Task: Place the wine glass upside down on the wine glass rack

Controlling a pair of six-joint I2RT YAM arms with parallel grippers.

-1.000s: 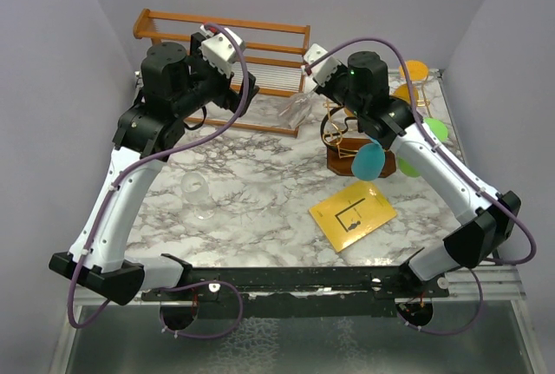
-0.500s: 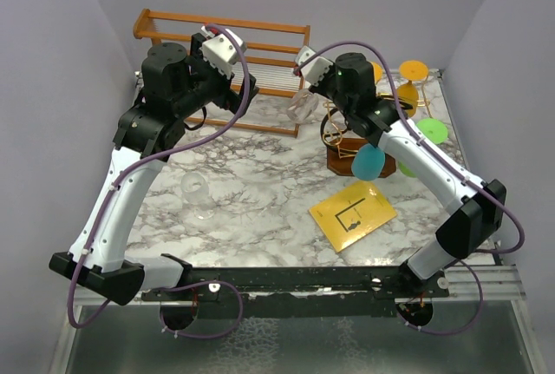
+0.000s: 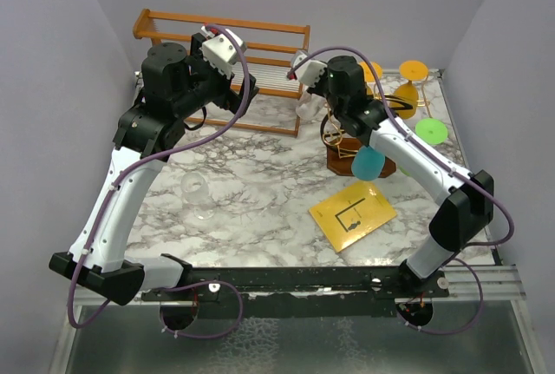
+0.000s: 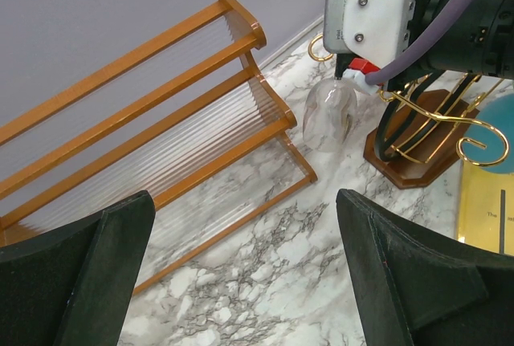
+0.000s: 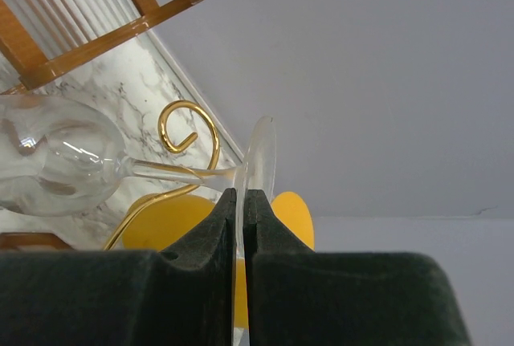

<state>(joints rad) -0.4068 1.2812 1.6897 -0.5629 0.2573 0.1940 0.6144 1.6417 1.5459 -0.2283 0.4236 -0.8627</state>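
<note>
A clear wine glass [image 5: 56,161] hangs bowl-down and tilted, with my right gripper [image 5: 241,201] shut on the rim of its round foot [image 5: 262,153]. In the top view the glass [image 3: 305,107] sits just left of the wine glass rack [image 3: 338,131], a gold wire stand on a dark brown base [image 3: 345,166]. From the left wrist view the glass [image 4: 331,117] is beside the rack's gold hooks [image 4: 438,117]. My left gripper [image 4: 245,234] is open and empty, held above the marble near the slatted shelf.
An orange-brown slatted shelf [image 3: 260,53] stands at the back. Teal [image 3: 368,163], orange [image 3: 408,92] and green [image 3: 431,131] glasses hang on the rack. A second clear glass [image 3: 195,187] stands on the marble at the left. A yellow card [image 3: 353,214] lies in front of the rack.
My right wrist has swung left over the rack, carrying the clear glass slightly right and back toward the gold wire. The left arm has not moved.
</note>
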